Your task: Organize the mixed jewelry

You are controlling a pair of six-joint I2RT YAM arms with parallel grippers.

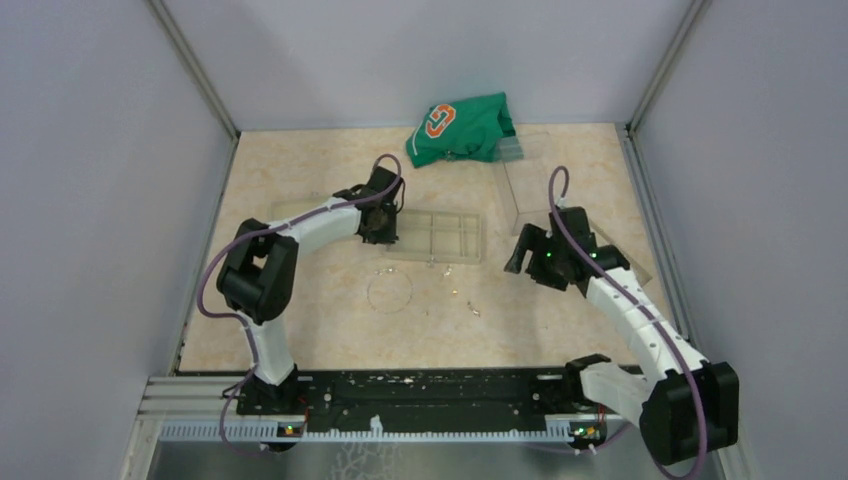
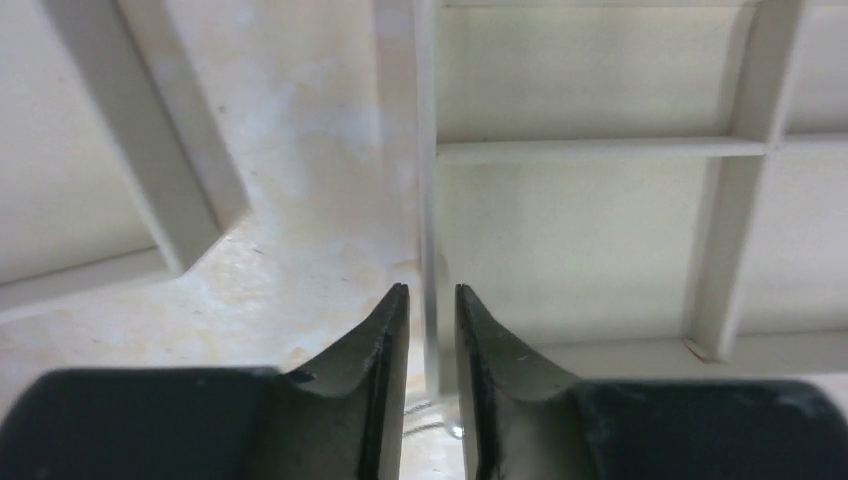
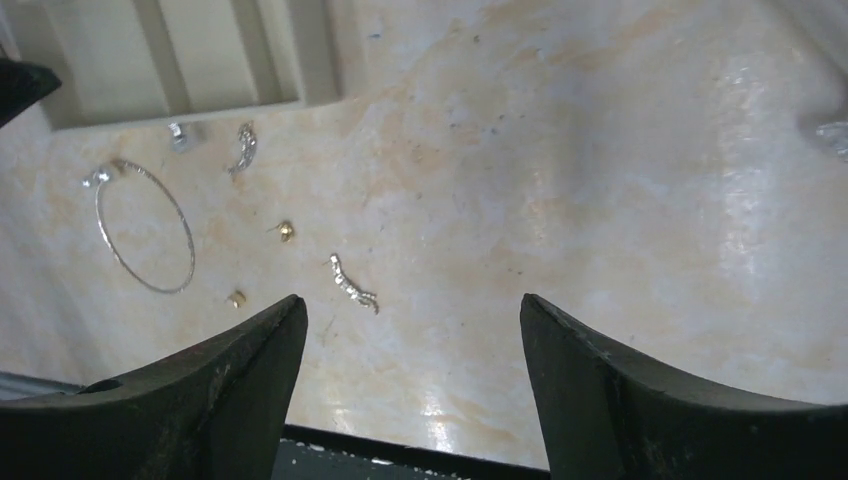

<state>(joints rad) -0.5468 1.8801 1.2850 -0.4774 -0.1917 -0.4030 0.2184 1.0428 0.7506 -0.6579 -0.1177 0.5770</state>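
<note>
Jewelry [image 3: 350,284] loose on worktop [image 3: 600,200] ahead-left of released right hand [image 3: 410,305]; left hand [image 2: 430,290] nearly clenched astride clear box wall [image 2: 428,150], grasp impossible to tell.

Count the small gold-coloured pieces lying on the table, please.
2 gold pieces, right wrist view: one beside the wire hoop, the other just below it. Others may be hidden.

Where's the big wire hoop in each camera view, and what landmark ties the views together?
Top external: the wire hoop lies at centre, just nearer the arms than the clear compartment box.
Left wrist: part of it at the bottom, between the fingers.
Right wrist: hoop at upper left, below the box's corner.
Shared landmark: that box.
</note>
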